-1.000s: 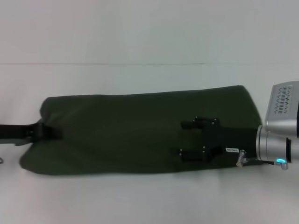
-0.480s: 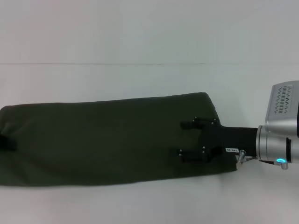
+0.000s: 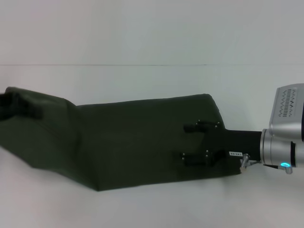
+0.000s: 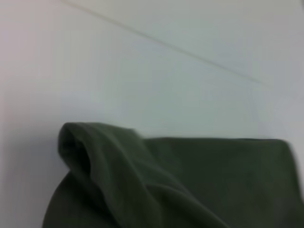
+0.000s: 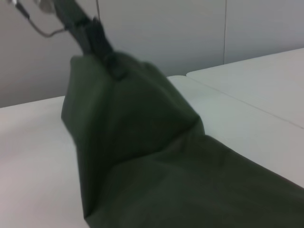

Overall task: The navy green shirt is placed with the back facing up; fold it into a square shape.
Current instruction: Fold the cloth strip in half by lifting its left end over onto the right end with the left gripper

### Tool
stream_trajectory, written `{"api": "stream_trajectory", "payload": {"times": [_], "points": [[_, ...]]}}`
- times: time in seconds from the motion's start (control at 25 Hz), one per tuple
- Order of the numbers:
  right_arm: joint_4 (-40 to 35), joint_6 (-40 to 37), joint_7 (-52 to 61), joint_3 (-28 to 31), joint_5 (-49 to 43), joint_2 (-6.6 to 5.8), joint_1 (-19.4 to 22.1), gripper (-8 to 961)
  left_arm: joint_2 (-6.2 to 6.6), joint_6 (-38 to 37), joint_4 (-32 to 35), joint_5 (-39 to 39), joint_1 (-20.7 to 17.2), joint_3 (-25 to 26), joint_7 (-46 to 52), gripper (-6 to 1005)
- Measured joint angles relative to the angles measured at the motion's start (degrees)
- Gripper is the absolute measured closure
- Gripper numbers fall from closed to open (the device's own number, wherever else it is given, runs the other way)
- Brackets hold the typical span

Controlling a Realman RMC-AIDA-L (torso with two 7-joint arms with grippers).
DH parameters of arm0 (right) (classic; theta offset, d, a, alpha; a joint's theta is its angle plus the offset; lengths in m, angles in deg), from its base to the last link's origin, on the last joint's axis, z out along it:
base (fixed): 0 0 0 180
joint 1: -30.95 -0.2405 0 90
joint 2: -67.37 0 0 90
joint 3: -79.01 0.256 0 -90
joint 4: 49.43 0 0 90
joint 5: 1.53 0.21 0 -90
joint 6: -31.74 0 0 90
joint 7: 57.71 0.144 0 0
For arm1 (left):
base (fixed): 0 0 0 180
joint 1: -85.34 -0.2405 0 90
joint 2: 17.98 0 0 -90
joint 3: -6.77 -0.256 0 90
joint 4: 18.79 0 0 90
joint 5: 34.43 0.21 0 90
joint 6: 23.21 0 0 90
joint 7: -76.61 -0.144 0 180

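Navy green shirt (image 3: 123, 137): soft matte olive fabric, no print, already folded into a long narrow band lying on the white tabletop (image 3: 152, 80). Long axis runs left–right across the head view. Right end lies flat with a rounded upper corner; left end is raised off the surface, kinked upward and creased into a draped ridge. Left gripper (image 5: 97, 40) is pinched shut on that lifted end, fabric hanging from its fingers in a tent shape in the right wrist view. Right gripper (image 3: 192, 142) hovers above the flat right end, its two black fingers spread apart over the cloth. Near and far long edges are straight along the flat right part but bend at the lifted left end. Bare tabletop borders the band on both long sides.
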Motion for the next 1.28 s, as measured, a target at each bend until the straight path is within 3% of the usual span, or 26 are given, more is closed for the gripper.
{"api": "stream_trajectory", "payload": {"times": [0.12,0.2,0.28,0.4,0.52,0.56,0.64,0.76,0.92,1.28], "points": [[0.4,0.0,-0.1,0.0,0.1,0.03,0.2,52,-1.06,-3.5,1.4,-2.3,3.6,0.0,3.5,873],[0.6,0.2,-0.1,0.0,0.1,0.02,0.4,52,-2.57,-4.3,1.5,-4.2,5.6,0.0,5.0,873],[0.7,0.3,-0.2,0.1,0.1,0.02,0.7,52,-4.57,-4.3,1.4,-6.0,7.4,-0.1,5.7,874],[0.6,0.3,-0.2,0.3,0.1,-0.09,1.6,52,-8.63,-2.4,0.5,-7.4,9.8,-0.3,5.5,874],[0.3,0.3,-0.2,0.3,0.1,-0.23,2.4,52,-12.83,1.7,-1.6,-9.1,11.4,-0.7,4.2,874],[0.2,0.2,-0.2,0.3,0.1,-0.28,2.7,52,-13.33,2.4,-2.0,-9.3,11.5,-0.8,4.0,874],[0.1,0.0,-0.2,0.3,0.1,-0.37,3.1,52,-16.52,8.5,-5.8,-11.6,12.0,-0.8,1.5,874],[-0.1,-0.1,-0.3,0.5,0.1,-0.44,3.9,52,-18.96,14.9,-11.4,-14.7,11.8,-0.9,-2.3,874],[-0.8,-0.2,-0.2,0.6,0.0,-0.47,4.8,52,-19.23,20.0,-18.5,-20.3,11.3,-0.8,-7.4,873],[-1.5,-0.2,-0.1,0.5,0.0,-0.42,5.4,52,-19.44,22.2,-21.2,-24.4,10.6,-0.8,-11.5,873]]}}
